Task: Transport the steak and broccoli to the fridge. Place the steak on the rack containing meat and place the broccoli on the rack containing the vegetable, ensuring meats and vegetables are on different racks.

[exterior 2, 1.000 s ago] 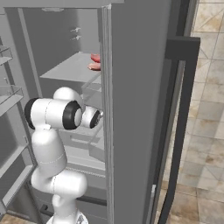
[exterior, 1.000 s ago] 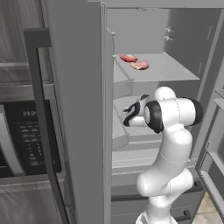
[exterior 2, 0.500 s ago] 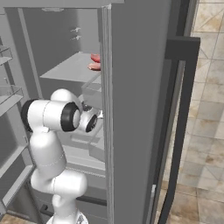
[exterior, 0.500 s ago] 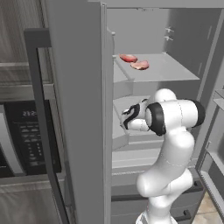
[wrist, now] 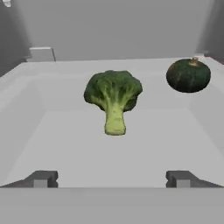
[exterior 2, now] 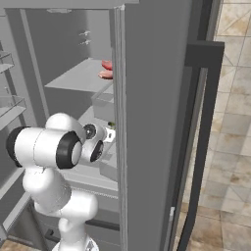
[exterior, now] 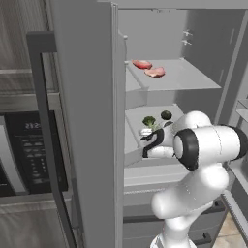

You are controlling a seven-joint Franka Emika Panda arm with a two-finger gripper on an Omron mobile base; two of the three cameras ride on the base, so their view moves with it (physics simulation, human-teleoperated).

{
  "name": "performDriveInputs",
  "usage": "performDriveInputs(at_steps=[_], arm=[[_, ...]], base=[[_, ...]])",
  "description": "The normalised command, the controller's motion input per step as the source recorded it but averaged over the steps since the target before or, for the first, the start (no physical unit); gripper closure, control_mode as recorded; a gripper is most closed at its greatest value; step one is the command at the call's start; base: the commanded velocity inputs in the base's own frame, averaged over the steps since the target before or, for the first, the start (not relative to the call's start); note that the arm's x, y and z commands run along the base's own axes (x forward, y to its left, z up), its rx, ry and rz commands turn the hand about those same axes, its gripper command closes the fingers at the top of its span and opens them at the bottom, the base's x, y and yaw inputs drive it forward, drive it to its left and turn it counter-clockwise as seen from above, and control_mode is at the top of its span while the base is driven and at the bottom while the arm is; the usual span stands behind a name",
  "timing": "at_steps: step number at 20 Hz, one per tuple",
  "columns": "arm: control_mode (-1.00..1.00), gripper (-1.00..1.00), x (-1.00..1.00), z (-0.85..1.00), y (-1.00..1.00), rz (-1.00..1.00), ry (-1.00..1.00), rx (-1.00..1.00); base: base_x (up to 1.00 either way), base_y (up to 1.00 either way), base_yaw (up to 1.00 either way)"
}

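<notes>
Fridge (exterior: 87,121), door open, pale interior. Upper shelf (exterior: 189,80): the steak (exterior: 156,72), pale pink, lying just beside a darker red meat piece (exterior: 141,64). Lower shelf (wrist: 109,157): the broccoli (wrist: 113,97), head toward the back wall, stem pointing to the front, resting free on the panel; a darker round green vegetable (wrist: 188,75) near it, toward the back, not touching. Pincer (wrist: 111,179): spread wide, both fingertips (wrist: 41,179) in front of the broccoli, holding nothing.
</notes>
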Motion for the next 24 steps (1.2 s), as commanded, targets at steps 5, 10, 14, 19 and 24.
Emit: performDriveInputs(at_steps=[5,10,14,19,24], arm=[[-1.00,-1.00,-0.59,0.77,0.00,0.00,-0.03,0.09],[-1.00,-1.00,-0.63,0.78,0.00,0.00,0.00,0.12],[-1.00,-1.00,-0.66,0.78,0.00,-0.05,0.02,0.02],[-1.00,-1.00,-0.68,0.72,0.00,-0.08,0.06,0.00],[-1.00,-1.00,-0.92,0.45,-0.12,-0.06,0.01,0.00]], base=[[0.00,0.00,0.00],[0.00,0.00,0.00],[0.00,0.00,0.00],[0.00,0.00,0.00],[0.00,0.00,0.00]])
